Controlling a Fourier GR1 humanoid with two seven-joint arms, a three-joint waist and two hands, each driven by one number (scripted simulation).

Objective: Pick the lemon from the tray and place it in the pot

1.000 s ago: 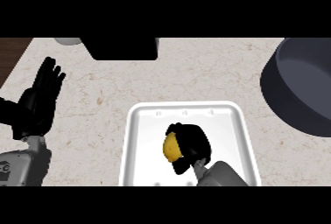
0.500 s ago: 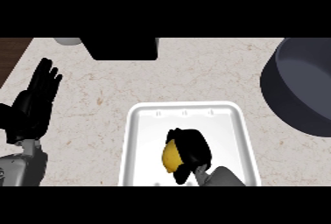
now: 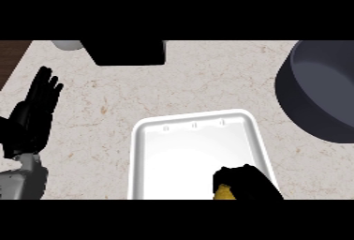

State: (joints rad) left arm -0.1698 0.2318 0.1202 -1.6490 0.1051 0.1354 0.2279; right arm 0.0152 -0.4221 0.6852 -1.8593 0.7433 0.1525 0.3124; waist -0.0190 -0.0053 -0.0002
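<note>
Only a small yellow patch of the lemon (image 3: 223, 192) shows at the lower edge, over the near right part of the white tray (image 3: 166, 150). My right hand (image 3: 243, 182) is curled round the lemon and hides most of it. The dark grey pot (image 3: 325, 89) stands at the right edge of the counter, well beyond that hand. At the left edge my left hand (image 3: 33, 115) rests open with its fingers up, away from the tray.
A black block (image 3: 130, 51) sits at the far edge of the counter with a pale round object (image 3: 68, 44) to its left. Dark wood (image 3: 12, 58) shows past the counter's left corner. Speckled counter top lies between tray and pot.
My right hand has drawn back toward the lower edge with the lemon in it, so both show far less. The left hand has barely shifted.
</note>
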